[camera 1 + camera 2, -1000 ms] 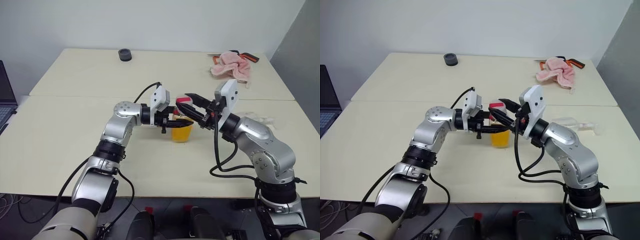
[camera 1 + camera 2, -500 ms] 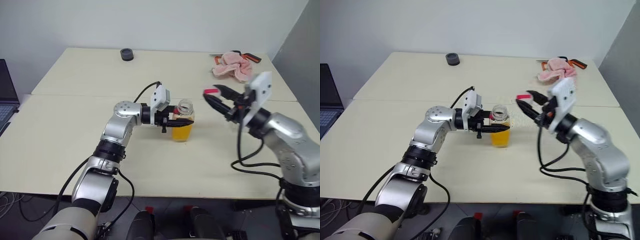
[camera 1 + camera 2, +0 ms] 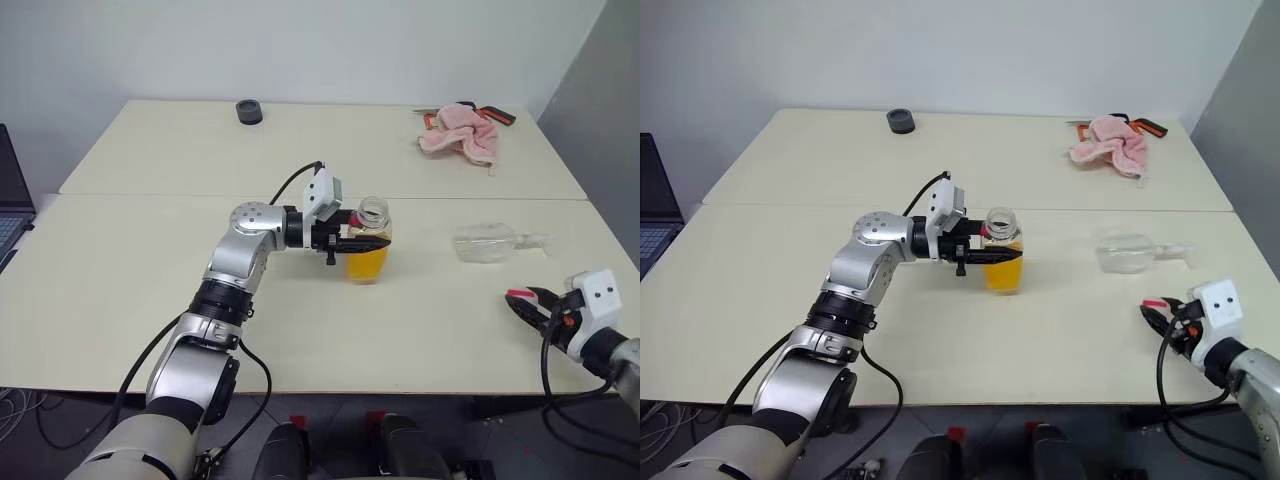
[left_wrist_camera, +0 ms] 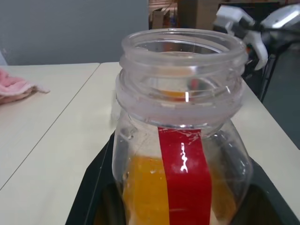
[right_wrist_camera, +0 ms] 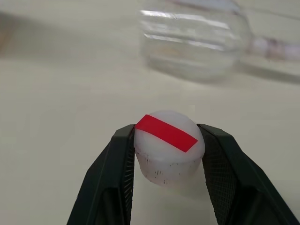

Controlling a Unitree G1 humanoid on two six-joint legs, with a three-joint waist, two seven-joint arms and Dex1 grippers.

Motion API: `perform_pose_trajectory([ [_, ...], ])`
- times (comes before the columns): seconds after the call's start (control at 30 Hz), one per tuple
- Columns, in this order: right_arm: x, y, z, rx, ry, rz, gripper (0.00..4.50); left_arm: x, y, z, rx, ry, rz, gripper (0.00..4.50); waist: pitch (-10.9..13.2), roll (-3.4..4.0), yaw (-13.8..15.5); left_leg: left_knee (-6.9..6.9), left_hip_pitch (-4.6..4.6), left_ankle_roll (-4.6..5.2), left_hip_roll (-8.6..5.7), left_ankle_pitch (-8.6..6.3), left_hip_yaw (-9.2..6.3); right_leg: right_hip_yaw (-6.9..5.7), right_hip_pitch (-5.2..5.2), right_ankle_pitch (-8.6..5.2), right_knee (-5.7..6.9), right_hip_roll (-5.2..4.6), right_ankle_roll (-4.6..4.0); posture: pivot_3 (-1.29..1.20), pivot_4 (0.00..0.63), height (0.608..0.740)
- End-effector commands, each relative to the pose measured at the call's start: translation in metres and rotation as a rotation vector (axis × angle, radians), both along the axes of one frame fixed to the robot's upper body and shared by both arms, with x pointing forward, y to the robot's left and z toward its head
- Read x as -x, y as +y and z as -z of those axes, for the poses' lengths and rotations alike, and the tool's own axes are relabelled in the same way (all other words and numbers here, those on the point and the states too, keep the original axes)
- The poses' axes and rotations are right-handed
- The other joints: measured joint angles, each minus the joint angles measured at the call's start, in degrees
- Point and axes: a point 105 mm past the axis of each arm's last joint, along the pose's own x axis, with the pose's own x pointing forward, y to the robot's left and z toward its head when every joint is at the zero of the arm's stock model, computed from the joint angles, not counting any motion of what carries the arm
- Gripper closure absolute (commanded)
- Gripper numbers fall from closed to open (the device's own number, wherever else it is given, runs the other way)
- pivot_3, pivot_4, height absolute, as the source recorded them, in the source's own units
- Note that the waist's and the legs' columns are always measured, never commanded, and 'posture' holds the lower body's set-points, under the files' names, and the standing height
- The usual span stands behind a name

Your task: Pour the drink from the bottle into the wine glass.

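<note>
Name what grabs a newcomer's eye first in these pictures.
The bottle of orange drink is held uncapped above mid-table, clamped in the left gripper. Near the table's right edge, the right gripper holds the white cap with its red stripe in its jaws. Between them the wine glass lies on its side.

One bottle [image 3: 366,243] was held uncapped above the table [image 3: 140,260], holding one portion of orange drink [image 3: 365,266], and one wine glass [image 3: 490,243] lay on its side. One white cap [image 5: 168,145] with a red stripe, one pink cloth [image 3: 458,138], one small dark round object [image 3: 249,111] and one laptop [image 3: 10,200], partly visible, were also counted. Two grippers were present: one left gripper [image 3: 368,242] and one right gripper [image 3: 524,306].
</note>
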Motion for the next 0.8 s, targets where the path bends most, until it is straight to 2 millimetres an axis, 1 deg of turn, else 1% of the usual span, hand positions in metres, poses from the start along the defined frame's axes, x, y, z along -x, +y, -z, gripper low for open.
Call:
perform_pose_trajectory([
  [0.03, -0.006, -0.005, 0.000, 0.029, -0.073, 0.045, 2.05, 0.002, -0.001, -0.018, 0.039, -0.062, 0.015, 2.76, 0.0, 0.01, 0.0, 0.00, 0.01, 0.00, 0.02, 0.00, -0.01, 0.00, 0.00, 0.00, 0.01, 0.04, 0.00, 0.00, 0.150, 0.740],
  [0.13, -0.004, -0.002, 0.008, 0.001, -0.057, 0.036, 1.06, 0.000, 0.001, -0.019, 0.040, -0.064, 0.007, 2.76, 0.0, 0.02, 0.1, -0.01, 0.00, 0.00, 0.03, 0.00, -0.03, 0.00, 0.01, 0.00, 0.01, 0.06, 0.00, 0.00, 0.150, 0.740],
  [0.2, -0.001, -0.003, 0.006, -0.022, -0.053, 0.028, 0.32, -0.002, 0.005, -0.019, 0.039, -0.068, -0.013, 2.76, 0.0, 0.02, 0.2, 0.00, -0.03, 0.00, 0.01, 0.00, -0.01, 0.00, 0.00, 0.00, -0.01, 0.03, 0.00, 0.00, 0.150, 0.740],
  [0.23, -0.001, -0.004, 0.005, -0.027, -0.054, 0.026, 0.03, -0.003, 0.006, -0.020, 0.039, -0.070, -0.023, 2.76, 0.0, 0.02, 0.2, 0.00, -0.04, 0.00, 0.00, 0.00, 0.00, 0.00, 0.00, 0.00, -0.03, 0.01, 0.00, 0.00, 0.150, 0.740],
  [0.3, 0.000, -0.009, -0.003, -0.019, -0.070, 0.026, 0.00, -0.005, 0.011, -0.020, 0.041, -0.074, -0.049, 2.76, 0.0, 0.02, 0.2, 0.00, -0.04, 0.00, 0.00, 0.00, -0.01, -0.01, 0.01, 0.00, -0.04, 0.00, 0.00, 0.00, 0.150, 0.740],
  [0.37, 0.000, -0.010, -0.017, -0.013, -0.095, 0.004, 0.00, -0.011, 0.019, -0.023, 0.053, -0.074, -0.098, 2.76, 0.0, 0.03, 0.3, 0.00, -0.05, 0.00, 0.00, 0.00, -0.01, -0.01, 0.01, 0.00, -0.04, 0.00, 0.00, 0.00, 0.150, 0.740],
  [0.4, 0.001, -0.007, -0.024, -0.013, -0.099, -0.021, 0.00, -0.014, 0.024, -0.024, 0.058, -0.074, -0.124, 2.76, 0.0, 0.03, 0.2, 0.00, -0.04, 0.00, 0.00, 0.00, -0.01, -0.01, 0.01, 0.00, -0.04, -0.01, 0.00, 0.00, 0.150, 0.740],
  [0.47, 0.002, 0.006, -0.034, -0.045, -0.093, -0.093, 0.00, -0.019, 0.032, -0.026, 0.076, -0.071, -0.179, 2.76, 0.0, 0.03, 0.2, -0.01, -0.03, 0.00, 0.00, 0.00, 0.00, 0.00, 0.01, 0.00, -0.04, 0.00, 0.00, 0.00, 0.150, 0.740],
  [0.53, 0.002, 0.043, -0.045, -0.076, -0.078, -0.258, 0.00, -0.026, 0.044, -0.027, 0.096, -0.069, -0.250, 2.76, 0.0, 0.02, 0.1, -0.01, -0.02, 0.00, 0.02, 0.00, -0.05, -0.01, 0.01, 0.00, -0.03, 0.03, 0.00, 0.00, 0.150, 0.740],
  [0.6, 0.000, 0.086, -0.057, -0.099, -0.082, -0.429, 0.00, -0.033, 0.057, -0.028, 0.116, -0.070, -0.333, 2.76, 0.0, 0.03, -0.2, -0.01, 0.01, 0.00, 0.04, 0.00, -0.07, 0.00, 0.01, 0.00, -0.01, 0.05, 0.00, 0.00, 0.150, 0.740],
  [0.63, -0.001, 0.102, -0.062, -0.103, -0.093, -0.485, 0.00, -0.036, 0.064, -0.028, 0.119, -0.075, -0.369, 2.76, 0.0, 0.03, -0.2, -0.01, 0.04, 0.00, 0.05, 0.00, -0.04, 0.03, 0.02, 0.00, 0.00, 0.07, 0.00, 0.00, 0.150, 0.740],
  [0.7, -0.010, 0.135, -0.075, -0.114, -0.140, -0.580, 0.00, -0.043, 0.081, -0.029, 0.130, -0.088, -0.464, 2.76, 0.0, 0.01, -0.4, 0.00, 0.05, 0.00, 0.06, 0.00, -0.12, -0.02, 0.03, 0.00, 0.01, 0.09, 0.00, 0.00, 0.150, 0.740],
  [0.77, -0.024, 0.168, -0.088, -0.116, -0.205, -0.657, 0.00, -0.053, 0.106, -0.029, 0.131, -0.112, -0.605, 2.76, 0.0, -0.03, -0.3, 0.02, 0.00, 0.00, 0.07, 0.01, -0.20, -0.10, 0.03, 0.00, 0.00, 0.10, -0.01, 0.00, 0.150, 0.740],
  [0.8, -0.031, 0.180, -0.093, -0.113, -0.231, -0.674, 0.00, -0.056, 0.117, -0.028, 0.131, -0.119, -0.666, 2.76, 0.0, -0.02, -0.4, 0.04, 0.00, 0.00, 0.08, 0.01, -0.23, -0.11, 0.03, 0.00, 0.00, 0.11, -0.01, 0.00, 0.150, 0.740],
])
